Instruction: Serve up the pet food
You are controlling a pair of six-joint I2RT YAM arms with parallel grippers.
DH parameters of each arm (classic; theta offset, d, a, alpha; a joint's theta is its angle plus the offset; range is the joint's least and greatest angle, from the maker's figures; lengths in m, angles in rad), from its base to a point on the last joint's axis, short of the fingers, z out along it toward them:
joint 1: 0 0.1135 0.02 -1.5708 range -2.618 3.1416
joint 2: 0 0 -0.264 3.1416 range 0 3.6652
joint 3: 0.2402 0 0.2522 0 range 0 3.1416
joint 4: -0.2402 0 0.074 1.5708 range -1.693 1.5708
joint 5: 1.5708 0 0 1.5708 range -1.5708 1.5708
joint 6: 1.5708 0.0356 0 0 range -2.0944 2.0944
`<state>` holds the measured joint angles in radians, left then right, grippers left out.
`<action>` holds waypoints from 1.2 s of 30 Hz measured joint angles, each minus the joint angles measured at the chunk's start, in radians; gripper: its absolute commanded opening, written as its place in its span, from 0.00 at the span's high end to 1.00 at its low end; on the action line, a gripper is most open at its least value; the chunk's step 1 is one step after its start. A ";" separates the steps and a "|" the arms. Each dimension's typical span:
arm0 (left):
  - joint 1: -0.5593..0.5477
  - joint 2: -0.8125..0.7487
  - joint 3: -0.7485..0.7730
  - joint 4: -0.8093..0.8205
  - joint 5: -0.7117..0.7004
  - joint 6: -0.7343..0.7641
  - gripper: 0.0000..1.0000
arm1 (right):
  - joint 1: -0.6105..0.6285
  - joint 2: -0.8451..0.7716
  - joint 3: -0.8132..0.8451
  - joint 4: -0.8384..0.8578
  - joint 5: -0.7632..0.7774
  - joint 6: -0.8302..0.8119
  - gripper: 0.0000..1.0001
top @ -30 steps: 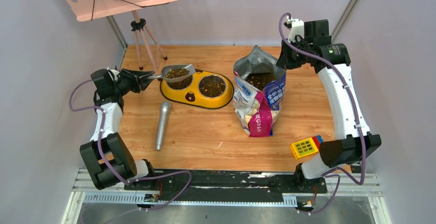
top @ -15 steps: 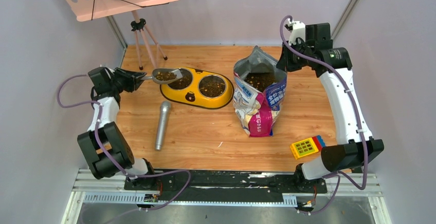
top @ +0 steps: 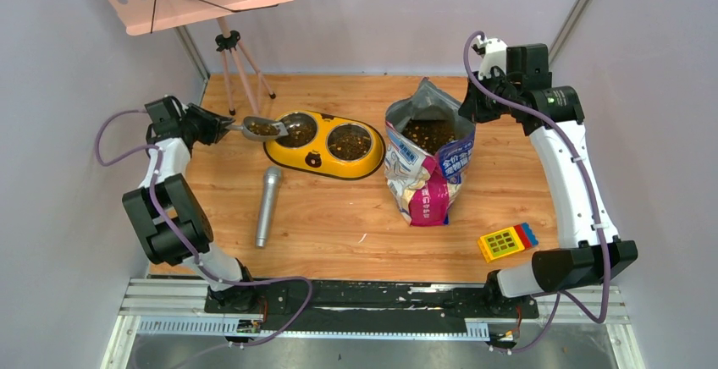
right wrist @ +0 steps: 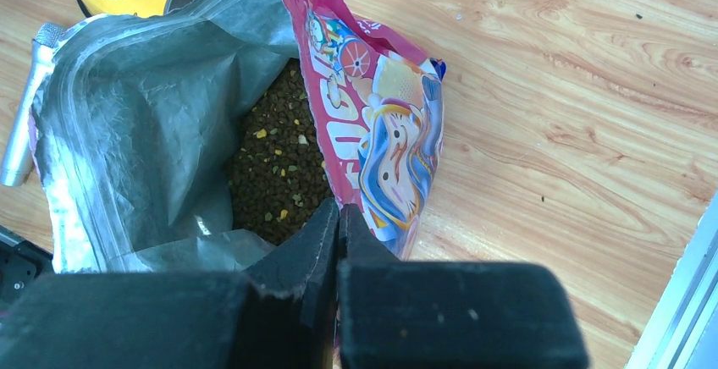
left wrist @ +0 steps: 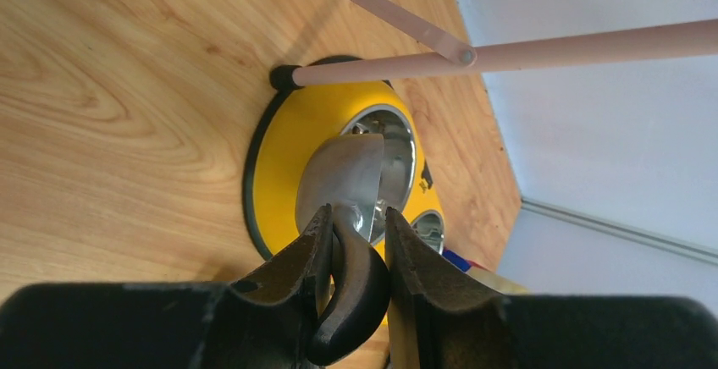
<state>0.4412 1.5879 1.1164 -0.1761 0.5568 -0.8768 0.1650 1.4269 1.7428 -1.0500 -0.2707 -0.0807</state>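
Evidently loose and spill-prone, the pet food [right wrist: 271, 174] wants scooping, not gripping: left gripper [left wrist: 356, 217] clamps the scoop [left wrist: 343, 174] handle, right gripper [right wrist: 339, 217] pinches the bag [right wrist: 398, 149] rim.

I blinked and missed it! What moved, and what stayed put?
The left gripper, shut on the grey metal scoop, pulled it leftward from above the yellow double-bowl feeder's left bowl to over its left edge; dark kibble still shows in the scoop. The right gripper kept pinching the glossy pink cat-food bag. Feeder, bag and silver microphone stayed put.
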 measured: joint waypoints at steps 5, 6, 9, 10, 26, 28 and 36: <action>-0.016 0.057 0.066 -0.053 -0.029 0.060 1.00 | 0.000 0.000 0.000 0.000 0.000 0.000 1.00; -0.021 0.065 0.076 -0.061 -0.027 0.067 1.00 | 0.000 0.000 0.000 0.000 0.000 0.000 1.00; -0.043 0.086 0.118 -0.089 -0.032 0.095 1.00 | 0.000 0.000 0.000 0.000 0.001 0.000 1.00; -0.052 0.094 0.132 -0.094 -0.036 0.106 1.00 | 0.000 0.000 0.000 0.000 0.001 0.000 1.00; -0.185 0.142 0.200 -0.142 -0.098 0.173 1.00 | 0.000 -0.022 -0.012 -0.008 0.010 -0.011 1.00; -0.184 0.142 0.200 -0.144 -0.107 0.178 1.00 | 0.000 -0.022 -0.012 -0.008 0.010 -0.011 1.00; -0.185 0.140 0.201 -0.142 -0.121 0.195 1.00 | 0.000 -0.022 -0.013 -0.008 0.010 -0.011 1.00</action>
<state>0.2565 1.7283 1.3178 -0.3183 0.4355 -0.6815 0.1650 1.4048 1.7302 -1.0576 -0.2607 -0.0917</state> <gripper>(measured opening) 0.318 0.014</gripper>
